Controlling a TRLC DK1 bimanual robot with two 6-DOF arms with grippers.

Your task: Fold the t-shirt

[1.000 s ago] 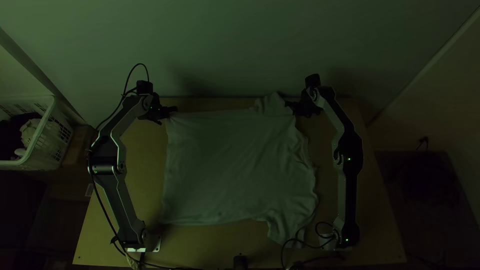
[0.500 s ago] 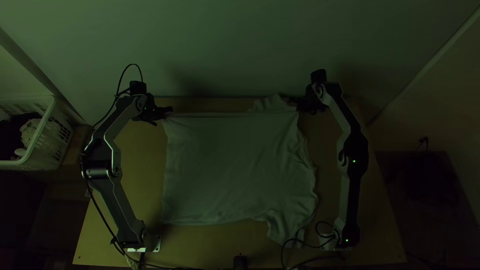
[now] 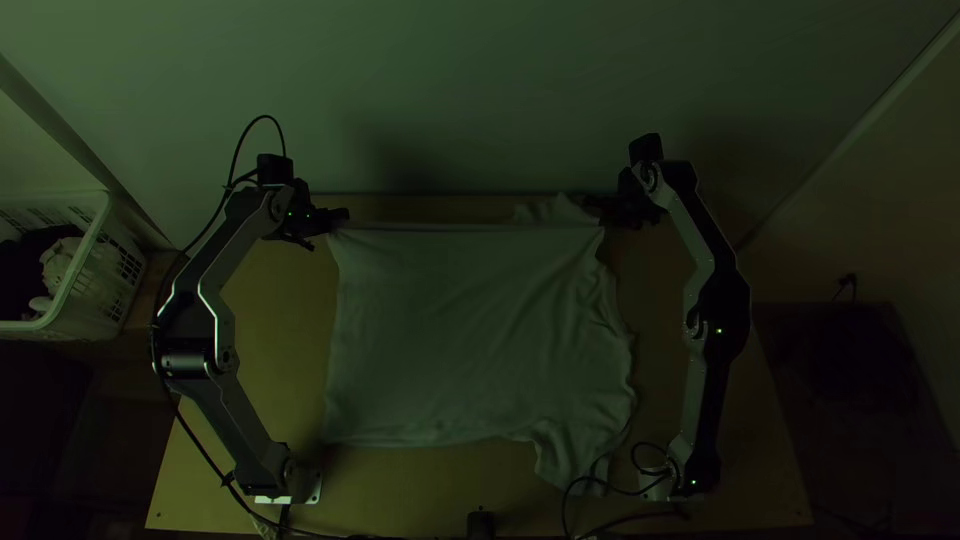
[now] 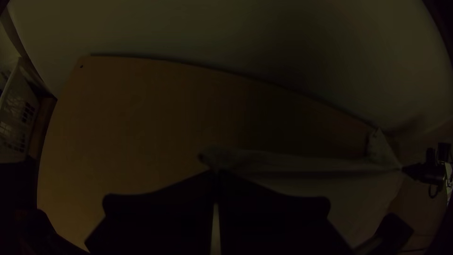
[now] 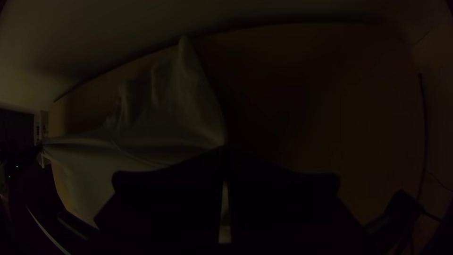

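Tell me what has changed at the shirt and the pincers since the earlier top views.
The left pincer has shifted slightly left and the right pincer right, so they stand farther apart. The t-shirt is now drawn straighter along its far side, between them. The left pincer has newly closed on the cloth; the right still pinches it. The near sleeve and the white basket stayed put.

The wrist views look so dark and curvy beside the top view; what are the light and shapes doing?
Top view: dim, with soft shadows on the pale smooth wall, though the pale cloth t-shirt stands out; left wrist view: darker, the light wooden table's back edge bowed, the wide flat black fingers near silhouettes; right wrist view: same bowing, corners almost black.
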